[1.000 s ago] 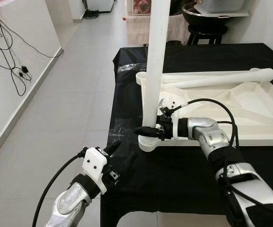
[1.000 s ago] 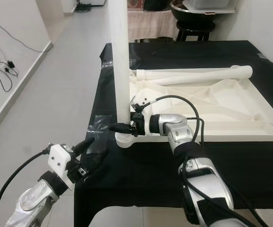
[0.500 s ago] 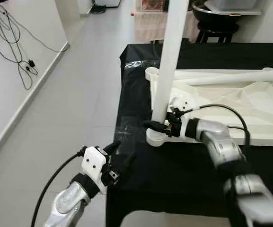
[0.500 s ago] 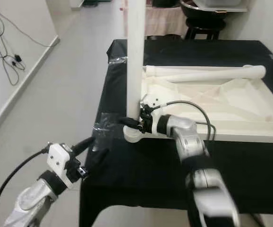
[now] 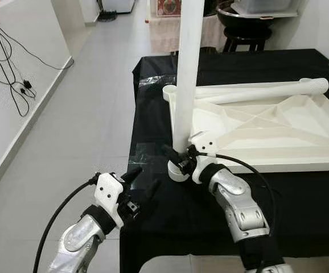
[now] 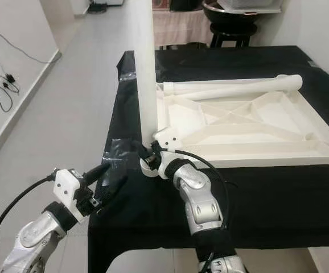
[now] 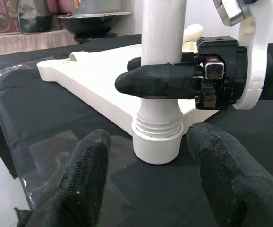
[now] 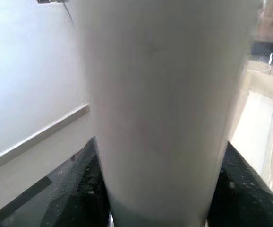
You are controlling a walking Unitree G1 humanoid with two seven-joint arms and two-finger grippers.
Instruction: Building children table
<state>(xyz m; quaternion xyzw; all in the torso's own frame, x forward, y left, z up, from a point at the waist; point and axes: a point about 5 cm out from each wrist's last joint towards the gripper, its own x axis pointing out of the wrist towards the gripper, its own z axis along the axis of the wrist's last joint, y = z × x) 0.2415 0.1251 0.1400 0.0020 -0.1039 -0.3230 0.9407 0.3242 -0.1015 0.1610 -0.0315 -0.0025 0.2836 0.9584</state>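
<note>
**Gripping the upright leg at the table corner**

Standing upright in the corner socket of the upside-down white tabletop, the white table leg is held by the right gripper. Its 2 black fingers are closed around the leg just above the threaded base, 1 on each side of it. The tabletop lies on a surface with a black cover, with the socket at its front left corner. A 2nd white leg lies flat along the far edge of the tabletop. The left gripper is in front of the socket, near it but not touching, with its 2 fingers spread wide and holding nothing.
</note>
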